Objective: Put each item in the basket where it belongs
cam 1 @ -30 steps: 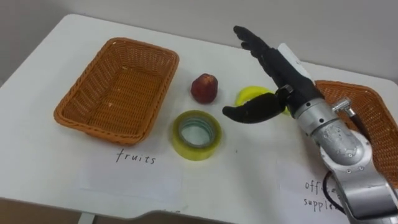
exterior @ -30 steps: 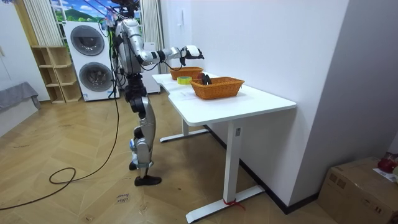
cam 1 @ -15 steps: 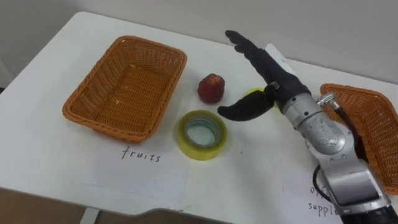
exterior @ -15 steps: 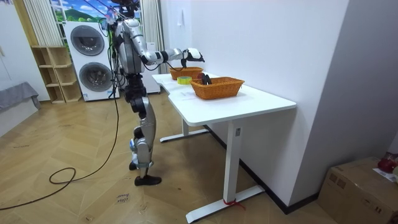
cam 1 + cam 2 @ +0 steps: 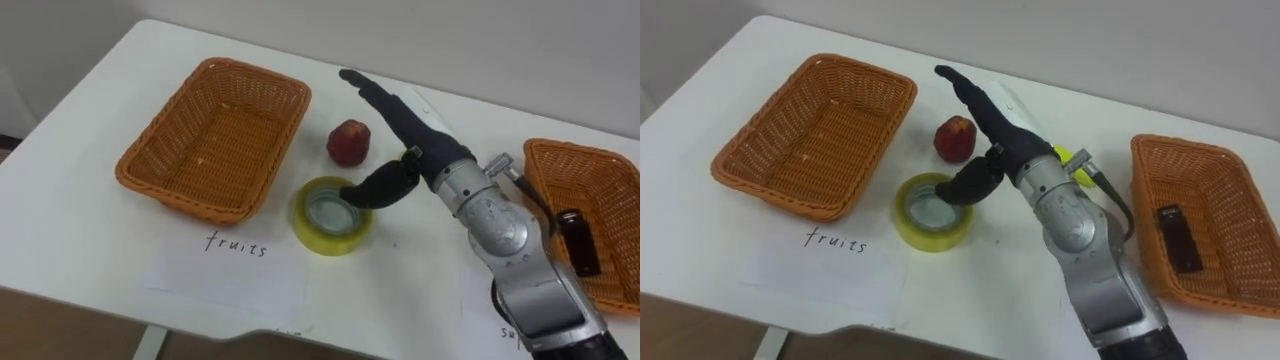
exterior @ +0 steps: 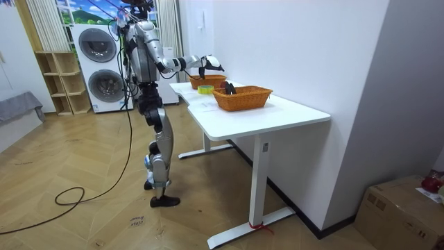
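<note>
A sheet (image 5: pixel 236 262) handwritten "fruits" fronts the empty left basket (image 5: pixel 215 140). The yellow tape roll (image 5: pixel 318 238) and red fruit (image 5: pixel 348 142) rest on the worktop (image 5: pixel 90 250). The right hand (image 5: pixel 412 148) holds nothing, its fingers (image 5: pixel 375 95) straight and thumb bent over the roll. The right basket (image 5: pixel 600 292) holds a black item (image 5: pixel 572 240). The right eye view shows something yellow (image 5: pixel 1065 155) behind the wrist.

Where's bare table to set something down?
Bare: the table at its near left corner, in front of the left basket. Crowded: the middle, where apple, tape and right hand bunch; the arm crosses toward the right basket.
</note>
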{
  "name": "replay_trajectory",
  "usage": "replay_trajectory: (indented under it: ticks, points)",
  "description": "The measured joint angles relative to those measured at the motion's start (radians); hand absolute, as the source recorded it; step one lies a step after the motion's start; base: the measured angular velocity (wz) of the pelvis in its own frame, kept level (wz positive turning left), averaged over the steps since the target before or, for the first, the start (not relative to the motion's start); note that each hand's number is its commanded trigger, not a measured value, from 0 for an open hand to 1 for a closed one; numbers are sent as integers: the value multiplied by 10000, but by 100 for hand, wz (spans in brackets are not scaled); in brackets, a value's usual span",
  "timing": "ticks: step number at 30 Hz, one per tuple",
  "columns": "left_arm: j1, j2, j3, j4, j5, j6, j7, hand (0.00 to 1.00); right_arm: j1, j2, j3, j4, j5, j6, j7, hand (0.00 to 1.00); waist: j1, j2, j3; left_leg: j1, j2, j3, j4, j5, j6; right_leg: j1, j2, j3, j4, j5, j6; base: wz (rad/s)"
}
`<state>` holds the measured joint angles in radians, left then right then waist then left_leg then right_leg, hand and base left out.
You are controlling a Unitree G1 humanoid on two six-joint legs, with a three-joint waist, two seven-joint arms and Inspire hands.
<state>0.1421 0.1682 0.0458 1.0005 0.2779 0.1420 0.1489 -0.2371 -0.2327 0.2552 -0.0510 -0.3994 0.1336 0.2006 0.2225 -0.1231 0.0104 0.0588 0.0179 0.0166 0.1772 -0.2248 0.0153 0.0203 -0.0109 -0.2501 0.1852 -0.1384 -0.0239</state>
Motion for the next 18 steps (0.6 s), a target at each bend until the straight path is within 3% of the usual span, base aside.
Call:
replay_trajectory:
  ticks: [18]
  points:
    - [-168, -27, -820, 6, -17, 59, 188, 0, -21, 99, 774, 777, -202, 381, 160, 0, 58, 148, 72, 55, -12, -21, 12, 3, 4, 39, -3, -12, -6, 0, 1, 0]
